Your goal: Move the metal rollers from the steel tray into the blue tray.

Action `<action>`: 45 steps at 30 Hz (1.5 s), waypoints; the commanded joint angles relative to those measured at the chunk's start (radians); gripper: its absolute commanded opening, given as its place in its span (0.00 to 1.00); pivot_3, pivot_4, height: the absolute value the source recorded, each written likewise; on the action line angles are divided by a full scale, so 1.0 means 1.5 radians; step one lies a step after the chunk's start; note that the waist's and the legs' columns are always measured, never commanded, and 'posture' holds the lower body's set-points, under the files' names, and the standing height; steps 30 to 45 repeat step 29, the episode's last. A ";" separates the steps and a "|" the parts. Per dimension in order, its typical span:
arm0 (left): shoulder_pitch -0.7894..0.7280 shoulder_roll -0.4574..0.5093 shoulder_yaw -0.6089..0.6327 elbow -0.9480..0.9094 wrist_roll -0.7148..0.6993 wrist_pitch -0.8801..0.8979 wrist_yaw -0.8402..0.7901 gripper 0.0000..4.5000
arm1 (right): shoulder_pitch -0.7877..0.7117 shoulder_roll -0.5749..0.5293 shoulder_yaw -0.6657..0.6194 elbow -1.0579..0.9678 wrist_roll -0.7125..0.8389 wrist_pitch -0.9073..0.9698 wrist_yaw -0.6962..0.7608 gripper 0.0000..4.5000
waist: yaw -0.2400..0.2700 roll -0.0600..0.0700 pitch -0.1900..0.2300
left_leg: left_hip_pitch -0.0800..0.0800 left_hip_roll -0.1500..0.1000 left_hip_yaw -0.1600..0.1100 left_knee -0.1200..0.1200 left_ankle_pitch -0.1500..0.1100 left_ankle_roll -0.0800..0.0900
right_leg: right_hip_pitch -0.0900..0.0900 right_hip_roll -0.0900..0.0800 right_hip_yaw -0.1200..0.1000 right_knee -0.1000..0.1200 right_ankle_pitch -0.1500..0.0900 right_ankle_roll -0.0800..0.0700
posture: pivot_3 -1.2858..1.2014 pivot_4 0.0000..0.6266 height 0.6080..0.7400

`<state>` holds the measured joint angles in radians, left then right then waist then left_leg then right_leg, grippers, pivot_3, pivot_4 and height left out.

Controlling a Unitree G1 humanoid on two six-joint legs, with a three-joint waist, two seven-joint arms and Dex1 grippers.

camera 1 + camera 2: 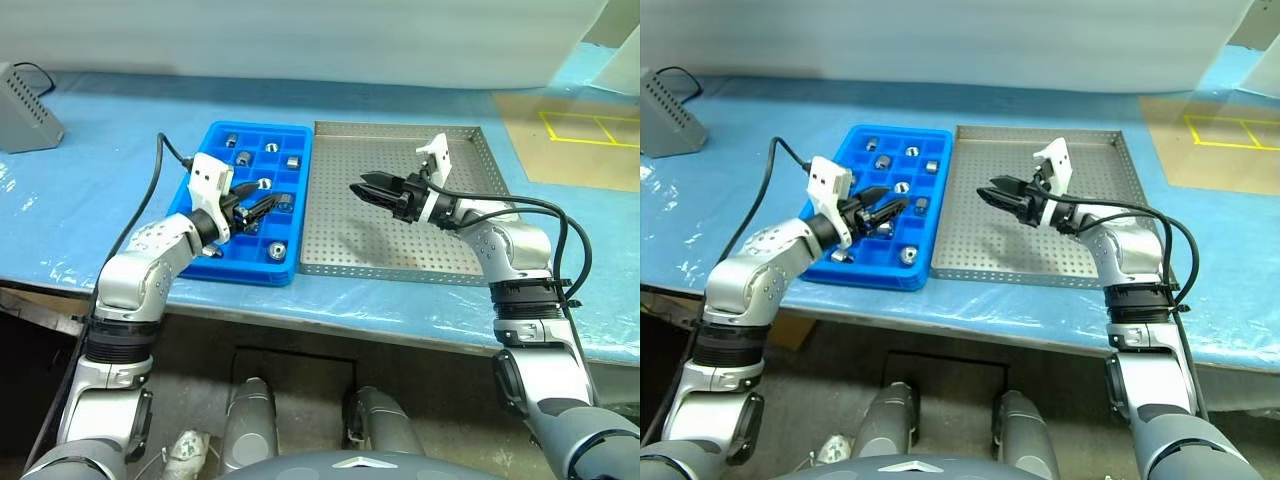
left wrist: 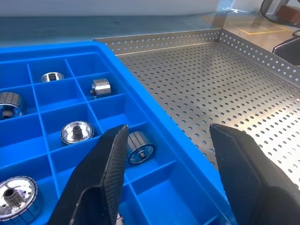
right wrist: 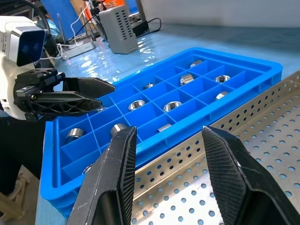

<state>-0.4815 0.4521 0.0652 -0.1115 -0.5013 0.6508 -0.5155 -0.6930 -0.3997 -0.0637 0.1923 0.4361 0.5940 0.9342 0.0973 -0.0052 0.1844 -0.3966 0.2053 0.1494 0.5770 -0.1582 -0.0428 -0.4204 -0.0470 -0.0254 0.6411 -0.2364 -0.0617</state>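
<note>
The blue tray (image 1: pixel 258 127) lies on the left, touching the steel tray (image 1: pixel 400 250) on its right. Several metal rollers (image 1: pixel 276 250) sit singly in the blue tray's compartments, some upright and some on their side (image 2: pixel 139 146). My left gripper (image 1: pixel 270 203) hovers open over the blue tray's right-hand columns, pointing right, with nothing between its fingers (image 2: pixel 108 168). My right gripper (image 1: pixel 357 183) hangs open above the left half of the steel tray, pointing left toward the blue tray, and holds nothing. The perforated floor beneath it is bare.
A grey box (image 1: pixel 22 120) stands at the table's back left. A black cable (image 1: pixel 155 170) loops from my left wrist. A brown board with yellow tape marks (image 1: pixel 590 130) lies at the back right. The table's front edge runs just below both trays.
</note>
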 commanded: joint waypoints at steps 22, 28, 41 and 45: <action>0.039 0.003 0.041 -0.108 -0.027 0.023 0.007 0.66 | -0.035 0.033 0.006 0.018 0.018 -0.010 0.015 0.50 | 0.001 0.000 0.000 | 0.000 0.000 0.000 -0.001 0.000 0.000 | 0.000 0.000 0.000 -0.001 0.000 0.000 | 0.56 0.24 1.00; 0.038 0.005 0.044 -0.112 -0.030 0.029 0.006 0.66 | -0.033 0.034 0.007 0.020 0.016 -0.014 0.014 0.50 | 0.002 0.000 0.000 | 0.000 0.000 0.000 -0.001 0.000 0.000 | 0.000 0.000 0.000 -0.001 0.000 0.000 | 0.55 0.24 1.00; 0.034 0.004 0.043 -0.108 -0.028 0.030 0.005 0.66 | -0.032 0.033 0.006 0.018 0.016 -0.014 0.012 0.50 | 0.002 0.000 0.000 | 0.000 0.000 0.000 -0.001 0.000 0.000 | 0.000 0.000 0.000 -0.001 0.000 0.000 | 0.55 0.24 1.00; 0.034 0.004 0.043 -0.108 -0.028 0.030 0.005 0.66 | -0.032 0.033 0.006 0.018 0.016 -0.014 0.012 0.50 | 0.002 0.000 0.000 | 0.000 0.000 0.000 -0.001 0.000 0.000 | 0.000 0.000 0.000 -0.001 0.000 0.000 | 0.55 0.24 1.00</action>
